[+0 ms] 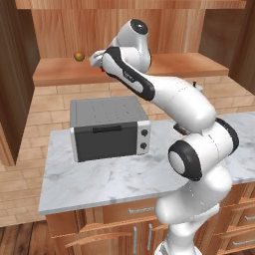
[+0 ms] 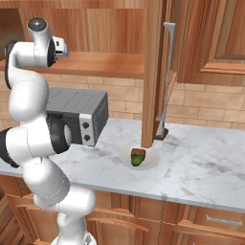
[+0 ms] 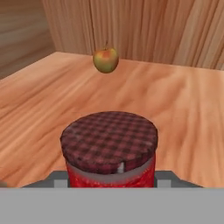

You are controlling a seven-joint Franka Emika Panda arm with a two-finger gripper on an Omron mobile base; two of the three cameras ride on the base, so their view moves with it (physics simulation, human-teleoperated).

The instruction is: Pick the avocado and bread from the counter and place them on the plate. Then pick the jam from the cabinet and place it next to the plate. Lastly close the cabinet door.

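The jam (image 3: 109,140), a squat red jar with a dark checked lid, stands on the plank shelf of the cabinet (image 1: 60,70). My gripper (image 3: 112,178) reaches into the cabinet and is shut on the jar, one finger against each side. In the left base view the gripper (image 1: 98,59) sits over the shelf with a sliver of the red jam (image 1: 103,70) under it. On the counter (image 2: 201,162) lies the white plate (image 2: 152,161), with the avocado (image 2: 137,161) and the bread (image 2: 138,153) on it.
A yellowish-brown round fruit (image 3: 106,60) sits further back on the shelf, left of the gripper in the left base view. A grey toaster oven (image 1: 109,127) stands on the counter below. The open cabinet door (image 2: 153,72) hangs edge-on above the plate.
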